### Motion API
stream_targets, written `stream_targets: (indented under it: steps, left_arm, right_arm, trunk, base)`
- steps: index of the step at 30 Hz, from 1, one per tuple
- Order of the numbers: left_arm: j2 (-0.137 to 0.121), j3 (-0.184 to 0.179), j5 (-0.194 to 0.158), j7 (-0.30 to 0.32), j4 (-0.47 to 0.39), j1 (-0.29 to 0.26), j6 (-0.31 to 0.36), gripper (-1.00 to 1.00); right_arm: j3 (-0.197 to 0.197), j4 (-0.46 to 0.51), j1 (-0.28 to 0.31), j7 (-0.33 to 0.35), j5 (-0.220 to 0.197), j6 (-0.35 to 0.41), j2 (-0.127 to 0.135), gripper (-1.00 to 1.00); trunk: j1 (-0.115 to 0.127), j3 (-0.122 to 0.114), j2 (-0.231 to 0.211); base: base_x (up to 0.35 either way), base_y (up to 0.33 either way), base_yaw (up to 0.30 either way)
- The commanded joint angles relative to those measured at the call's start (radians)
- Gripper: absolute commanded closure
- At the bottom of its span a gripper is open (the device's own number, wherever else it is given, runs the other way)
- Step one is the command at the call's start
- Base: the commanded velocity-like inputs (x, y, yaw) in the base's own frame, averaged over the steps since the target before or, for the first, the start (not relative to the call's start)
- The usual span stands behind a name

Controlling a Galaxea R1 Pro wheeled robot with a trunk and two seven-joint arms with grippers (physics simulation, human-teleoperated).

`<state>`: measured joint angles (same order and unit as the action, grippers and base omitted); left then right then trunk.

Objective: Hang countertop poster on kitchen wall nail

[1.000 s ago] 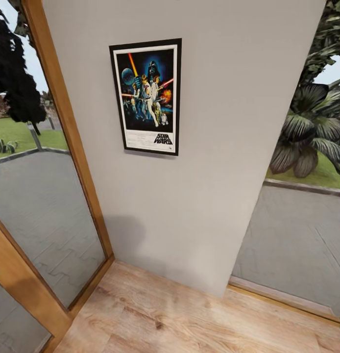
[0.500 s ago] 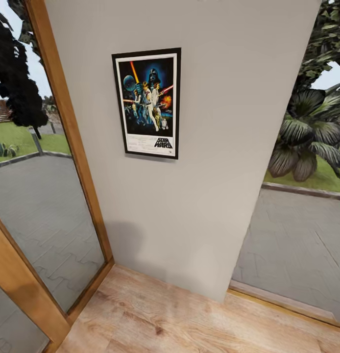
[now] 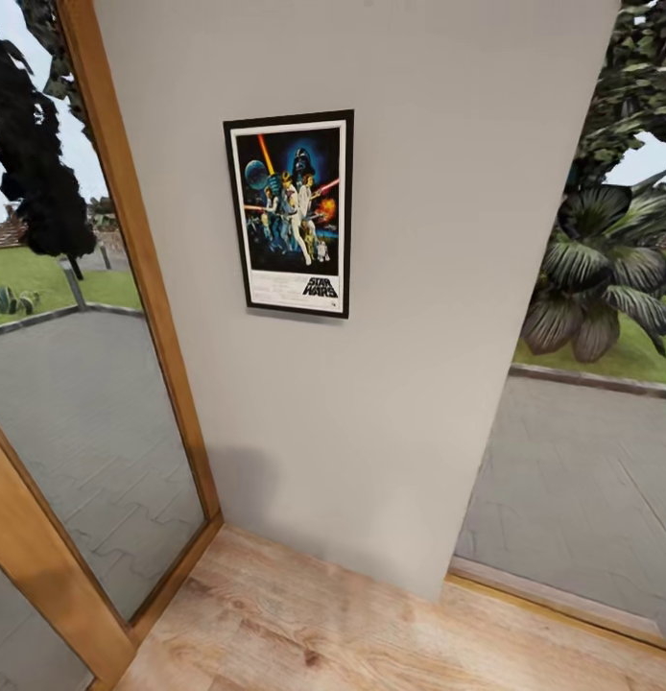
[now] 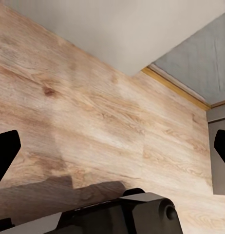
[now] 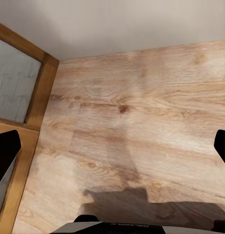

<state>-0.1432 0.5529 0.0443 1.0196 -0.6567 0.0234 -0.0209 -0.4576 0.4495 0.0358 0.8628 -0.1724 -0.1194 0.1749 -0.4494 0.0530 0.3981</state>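
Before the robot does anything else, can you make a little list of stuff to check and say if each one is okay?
1. Poster up on the wall: ok, it lies flat against it.
2. Poster straight: ok, roughly upright, with a slight lean that may come from the camera angle.
3. Nail holding it: cannot tell, hidden behind the frame.
4. Left pincer empty: ok, fingers wide apart over the wooden floor.
5. Right pincer empty: ok, fingers wide apart, nothing between them.
6. Poster free of the wooden door frame: ok, bare wall between them.

"STAR WARS" logo legible at bottom of poster artwork; small print beneath unreadable.
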Motion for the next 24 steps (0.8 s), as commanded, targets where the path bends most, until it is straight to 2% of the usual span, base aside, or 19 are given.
stream_targets:
  steps: [1,9,14,15,16,21,22,23,24]
  left_arm:
    - [0.0,0.003,0.005,0.004,-0.001,0.0,-0.002,-1.0]
    - [0.0,0.011,0.003,-0.027,0.0,0.0,-0.003,-1.0]
    - [-0.003,0.011,0.005,-0.078,0.055,0.0,-0.003,-1.0]
    - [-0.003,0.01,0.006,-0.093,0.076,0.0,-0.004,-1.0]
    - [-0.003,0.006,0.006,-0.13,0.118,0.0,-0.007,-1.0]
    - [-0.001,0.004,0.007,-0.271,0.199,0.0,-0.037,-1.0]
    - [0.0,0.004,0.008,-0.376,0.247,0.0,-0.055,-1.0]
    - [0.0,0.004,0.008,-0.406,0.262,0.0,-0.059,-1.0]
    - [0.0,0.004,0.008,-0.461,0.292,0.0,-0.067,-1.0]
  right_arm:
    - [-0.002,-0.002,0.001,0.006,-0.002,-0.001,0.0,-1.0]
    - [-0.003,-0.034,0.001,0.001,-0.002,-0.004,0.0,-1.0]
    - [-0.004,-0.138,0.001,-0.073,-0.002,-0.004,0.002,-1.0]
    - [-0.004,-0.162,0.001,-0.1,-0.002,-0.004,0.002,-1.0]
    - [-0.005,-0.206,0.001,-0.166,-0.003,-0.004,0.002,-1.0]
    - [-0.005,-0.28,0.001,-0.376,-0.003,-0.003,0.0,-1.0]
    - [-0.005,-0.316,0.001,-0.509,-0.003,-0.002,-0.008,-1.0]
    - [-0.004,-0.326,0.001,-0.546,-0.003,-0.002,-0.01,-1.0]
    - [-0.004,-0.341,0.001,-0.613,-0.003,-0.001,-0.015,-1.0]
  trunk:
    - [-0.001,0.001,0.002]
    - [-0.001,-0.003,0.002]
    - [-0.001,-0.003,0.002]
    - [-0.001,-0.003,0.002]
    - [-0.001,-0.003,0.002]
    - [-0.001,-0.003,0.002]
    - [-0.001,-0.003,0.002]
    - [-0.001,-0.003,0.002]
    - [-0.001,-0.003,0.002]
  base:
    - [0.0,0.0,0.0]
    - [0.0,0.0,0.0]
    - [0.0,0.0,0.0]
    - [0.0,0.0,0.0]
    - [0.0,0.0,0.0]
    - [0.0,0.0,0.0]
    - [0.0,0.0,0.0]
    - [0.0,0.0,0.0]
    - [0.0,0.0,0.0]
